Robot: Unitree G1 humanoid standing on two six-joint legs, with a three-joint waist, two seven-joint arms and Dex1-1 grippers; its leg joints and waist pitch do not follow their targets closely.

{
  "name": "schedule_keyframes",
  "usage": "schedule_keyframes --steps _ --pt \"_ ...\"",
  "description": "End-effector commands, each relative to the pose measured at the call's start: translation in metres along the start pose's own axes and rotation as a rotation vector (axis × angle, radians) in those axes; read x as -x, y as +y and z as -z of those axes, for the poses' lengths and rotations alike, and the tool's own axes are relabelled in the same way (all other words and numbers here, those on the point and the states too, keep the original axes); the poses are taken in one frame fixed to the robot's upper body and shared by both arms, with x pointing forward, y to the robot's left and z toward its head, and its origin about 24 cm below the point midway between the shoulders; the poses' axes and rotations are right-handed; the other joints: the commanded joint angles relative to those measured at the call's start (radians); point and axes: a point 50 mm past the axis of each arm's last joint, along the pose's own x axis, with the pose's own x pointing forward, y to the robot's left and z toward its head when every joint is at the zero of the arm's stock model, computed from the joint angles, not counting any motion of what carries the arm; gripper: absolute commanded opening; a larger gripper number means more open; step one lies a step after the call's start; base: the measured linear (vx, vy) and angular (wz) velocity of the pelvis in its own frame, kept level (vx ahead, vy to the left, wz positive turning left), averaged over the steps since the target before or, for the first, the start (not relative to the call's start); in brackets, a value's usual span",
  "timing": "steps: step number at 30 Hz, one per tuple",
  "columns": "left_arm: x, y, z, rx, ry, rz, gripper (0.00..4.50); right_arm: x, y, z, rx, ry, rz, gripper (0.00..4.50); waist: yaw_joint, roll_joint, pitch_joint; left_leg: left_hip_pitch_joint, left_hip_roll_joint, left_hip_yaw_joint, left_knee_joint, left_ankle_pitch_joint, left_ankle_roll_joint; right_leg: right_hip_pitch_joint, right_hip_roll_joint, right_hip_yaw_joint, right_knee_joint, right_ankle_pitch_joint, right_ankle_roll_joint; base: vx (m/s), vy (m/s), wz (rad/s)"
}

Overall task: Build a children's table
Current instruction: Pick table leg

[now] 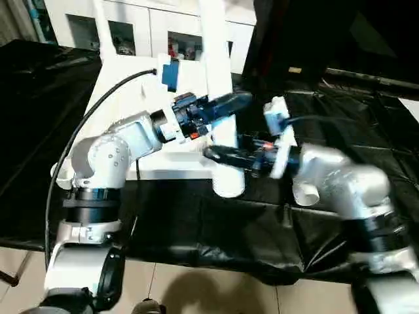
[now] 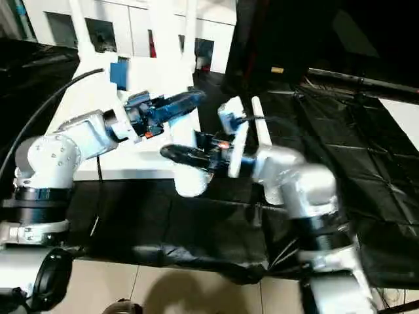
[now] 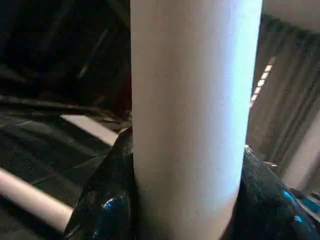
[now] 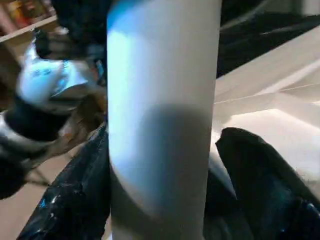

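The white tabletop [image 1: 127, 65] lies underside up on the black-sheeted worktable. A white tube leg [image 1: 215, 39] stands upright in its near right corner socket [image 1: 228, 184]. My left gripper [image 1: 228, 101] reaches in from the left and is shut on this leg partway up; black fingers [image 3: 105, 200] press both of its sides. My right gripper [image 1: 219, 155] comes from the right to the same leg lower down, not quite shut, with fingers [image 4: 75, 195] around it. A second leg [image 1: 101, 19] stands at the far left corner. A loose leg [image 2: 260, 127] lies on the sheet behind my right wrist.
The black sheet [image 1: 196, 222] covers the worktable to its near edge, with beige floor [image 1: 196, 288] below. White cabinets [image 1: 131, 26] stand behind the table. A black cable [image 1: 98, 104] arcs over my left forearm.
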Motion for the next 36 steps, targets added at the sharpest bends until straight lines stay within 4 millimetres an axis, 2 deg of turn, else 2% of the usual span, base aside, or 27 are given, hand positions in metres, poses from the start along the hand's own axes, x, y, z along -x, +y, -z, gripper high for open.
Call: schedule_keyframes --steps 1,3,5,13,15,16,17,19,20,21,22,23,24,29,34,36 --pt "-0.005 -0.012 -0.013 -0.039 -0.027 0.093 1.9 0.006 -0.001 0.005 -0.028 0.036 0.015 2.97 0.003 0.006 -0.072 0.031 0.065 -0.021 -0.064 -0.092 0.003 0.047 -0.099 0.058 -0.074 -0.018 -0.217 0.0 0.0 0.0" --pt "-0.004 -0.012 -0.013 -0.043 -0.03 0.105 1.89 0.006 0.001 0.007 -0.049 0.045 -0.006 2.92 0.003 0.006 -0.072 0.031 0.066 -0.022 -0.064 -0.092 0.001 0.048 -0.099 0.058 -0.074 -0.022 -0.217 0.0 0.0 0.0" --pt "-0.004 -0.012 -0.013 -0.046 -0.03 0.112 1.89 0.005 0.004 0.01 -0.063 0.054 -0.021 2.63 0.005 0.005 -0.073 0.031 0.066 -0.022 -0.064 -0.083 0.001 0.049 -0.1 0.058 -0.072 -0.013 -0.218 0.0 0.0 0.0" --pt "-0.003 -0.011 -0.012 -0.057 -0.036 0.097 1.89 0.002 0.003 0.014 -0.071 0.057 -0.014 2.08 0.008 0.007 -0.073 0.03 0.066 -0.022 -0.064 -0.099 -0.015 0.047 -0.101 0.058 -0.074 -0.033 -0.212 0.0 0.0 0.0" --pt "-0.003 -0.007 -0.012 -0.068 -0.039 0.038 1.89 0.001 0.001 0.013 -0.056 0.044 0.018 1.99 0.008 0.008 -0.074 0.031 0.066 -0.023 -0.065 -0.103 -0.021 0.047 -0.101 0.058 -0.074 -0.031 -0.212 0.0 0.0 0.0" --pt "-0.004 -0.002 -0.012 -0.07 -0.039 -0.018 2.24 -0.001 0.0 0.013 -0.041 0.038 0.042 1.98 0.007 0.009 -0.074 0.03 0.067 -0.023 -0.065 -0.101 -0.023 0.047 -0.1 0.058 -0.072 -0.022 -0.214 0.0 0.0 0.0" --pt "-0.005 0.004 -0.013 -0.074 -0.045 -0.085 2.24 -0.003 -0.001 0.013 -0.024 0.034 0.074 1.98 0.007 0.008 -0.074 0.032 0.067 -0.023 -0.065 -0.102 -0.024 0.046 -0.101 0.058 -0.073 -0.023 -0.214 0.0 0.0 0.0" --pt "-0.006 0.008 -0.014 -0.076 -0.05 -0.13 2.59 -0.004 -0.001 0.013 -0.012 0.031 0.096 1.95 0.007 0.008 -0.074 0.034 0.066 -0.023 -0.065 -0.101 -0.029 0.044 -0.099 0.058 -0.074 -0.025 -0.21 0.0 0.0 0.0" --pt "-0.008 0.018 -0.021 -0.148 -0.075 -0.28 2.61 -0.007 -0.004 0.013 0.03 0.037 0.163 1.94 0.009 0.008 -0.074 0.032 0.067 -0.024 -0.065 -0.102 -0.029 0.047 -0.101 0.059 -0.075 -0.026 -0.206 0.0 0.0 0.0" --pt "-0.008 0.021 -0.024 -0.183 -0.085 -0.343 2.69 -0.009 -0.005 0.013 0.05 0.039 0.188 1.93 0.008 0.006 -0.075 0.032 0.067 -0.026 -0.066 -0.102 -0.034 0.047 -0.099 0.059 -0.075 -0.022 -0.194 0.0 0.0 0.0" --pt "-0.008 0.025 -0.027 -0.21 -0.094 -0.397 2.69 -0.01 -0.006 0.014 0.071 0.042 0.215 1.93 0.01 0.007 -0.076 0.032 0.067 -0.026 -0.066 -0.101 -0.035 0.048 -0.101 0.059 -0.076 -0.021 -0.188 0.0 0.0 0.0" --pt "-0.008 0.026 -0.029 -0.224 -0.099 -0.426 2.84 -0.011 -0.006 0.014 0.084 0.043 0.23 1.93 0.009 0.002 -0.076 0.031 0.067 -0.026 -0.066 -0.099 -0.037 0.05 -0.101 0.059 -0.075 -0.019 -0.178 0.0 0.0 0.0" --pt "-0.008 0.027 -0.032 -0.226 -0.107 -0.441 2.87 -0.013 -0.006 0.014 0.095 0.044 0.243 1.93 0.008 0.003 -0.077 0.03 0.065 -0.026 -0.064 -0.086 -0.032 0.051 -0.101 0.059 -0.072 -0.001 -0.179 0.0 0.0 0.0" --pt "-0.007 0.026 -0.045 -0.219 -0.135 -0.456 2.87 -0.023 -0.006 0.014 0.156 0.039 0.296 1.93 0.007 0.005 -0.076 0.031 0.064 -0.024 -0.063 -0.074 -0.023 0.048 -0.101 0.058 -0.068 0.017 -0.193 0.0 0.0 0.0" --pt "-0.006 0.024 -0.049 -0.176 -0.168 -0.462 2.4 -0.031 -0.005 0.015 0.163 0.022 0.328 1.93 0.005 0.006 -0.074 0.032 0.065 -0.024 -0.065 -0.091 -0.029 0.046 -0.1 0.058 -0.069 0.006 -0.203 0.0 0.0 0.0" --pt "-0.006 0.023 -0.05 -0.162 -0.186 -0.452 2.09 -0.033 -0.006 0.014 0.168 0.015 0.342 1.93 0.008 0.006 -0.074 0.033 0.066 -0.024 -0.066 -0.095 -0.031 0.045 -0.101 0.058 -0.069 0.004 -0.203 0.0 0.0 0.0"
